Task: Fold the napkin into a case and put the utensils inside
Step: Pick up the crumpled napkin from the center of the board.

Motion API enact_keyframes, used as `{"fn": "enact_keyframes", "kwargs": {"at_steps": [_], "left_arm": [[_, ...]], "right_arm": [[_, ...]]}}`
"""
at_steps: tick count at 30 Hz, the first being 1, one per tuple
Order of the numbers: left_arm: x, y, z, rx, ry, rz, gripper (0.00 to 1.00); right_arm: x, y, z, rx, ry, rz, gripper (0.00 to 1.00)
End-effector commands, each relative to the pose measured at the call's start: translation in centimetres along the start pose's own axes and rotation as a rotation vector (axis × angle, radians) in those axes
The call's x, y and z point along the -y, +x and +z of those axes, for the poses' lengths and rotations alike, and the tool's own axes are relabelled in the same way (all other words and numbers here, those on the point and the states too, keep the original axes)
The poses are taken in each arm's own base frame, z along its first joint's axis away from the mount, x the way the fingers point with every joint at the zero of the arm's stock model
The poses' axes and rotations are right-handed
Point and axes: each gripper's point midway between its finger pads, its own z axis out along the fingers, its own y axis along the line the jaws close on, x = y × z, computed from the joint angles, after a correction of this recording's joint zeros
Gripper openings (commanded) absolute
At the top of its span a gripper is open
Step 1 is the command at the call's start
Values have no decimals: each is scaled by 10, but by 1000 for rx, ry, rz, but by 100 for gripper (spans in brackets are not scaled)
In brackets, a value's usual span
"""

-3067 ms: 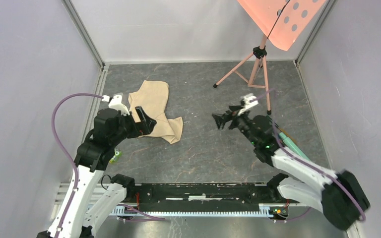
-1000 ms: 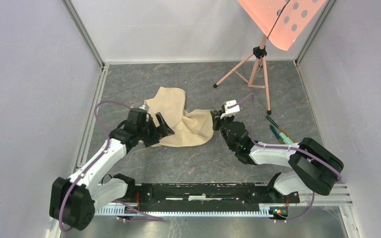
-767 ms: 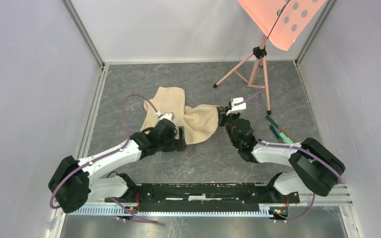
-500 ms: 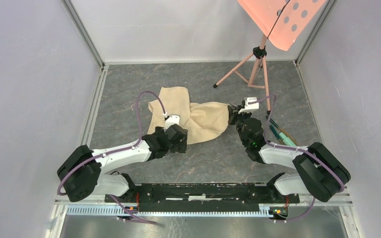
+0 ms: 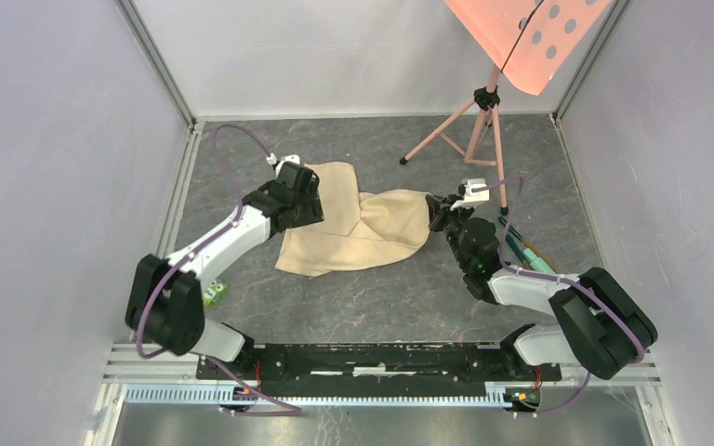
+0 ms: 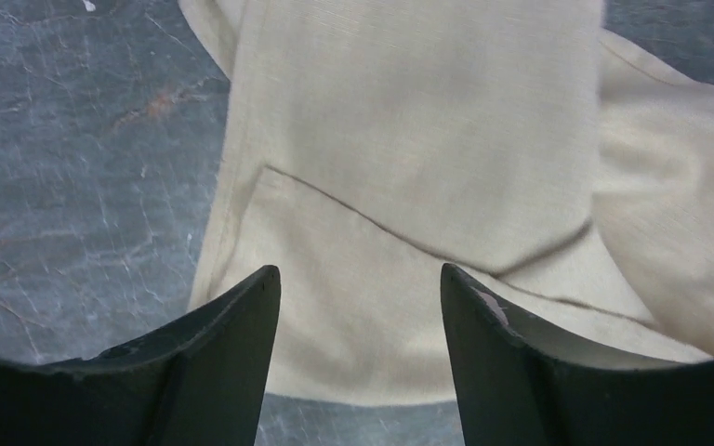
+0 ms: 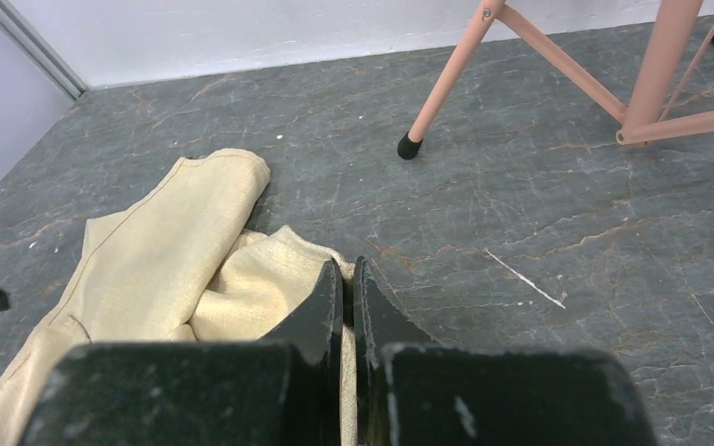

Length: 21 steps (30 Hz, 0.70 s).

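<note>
Two arms (image 5: 214,243): stretched forward, flanking napkin (image 5: 358,232)
Left gripper (image 6: 358,274): spread over napkin
Right gripper (image 7: 347,269): pinched napkin's right end
Napkin axis: left-right, rumpled

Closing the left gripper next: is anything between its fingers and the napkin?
Nothing visible. The left gripper hangs open over bare napkin; the right gripper pinches the cloth's other end, well off to the side.

One beige napkin (image 5: 353,237); two arms, so two grippers, left gripper (image 6: 361,279) and right gripper (image 7: 347,269); one pink tripod (image 5: 483,121) on three legs; one small green frog toy (image 5: 213,294); slim sticks (image 5: 523,246) too hidden to count
</note>
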Motion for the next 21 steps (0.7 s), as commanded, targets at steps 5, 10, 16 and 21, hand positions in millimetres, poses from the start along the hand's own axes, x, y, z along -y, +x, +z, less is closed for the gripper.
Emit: {"fn": "enact_keyframes", "kwargs": {"at_steps": [5, 10, 16, 21], "left_arm": [[-19, 18, 43, -204, -34, 76, 70], [-28, 21, 60, -198, -96, 77, 70], [-38, 31, 76, -218, -157, 94, 63], [-47, 37, 85, -217, -198, 102, 62]], "right_arm": [[-3, -9, 4, 35, -31, 39, 1], [-3, -8, 6, 29, -46, 58, 0], [-3, -8, 6, 29, -58, 72, 1], [-4, -7, 7, 27, -67, 79, 1]]}}
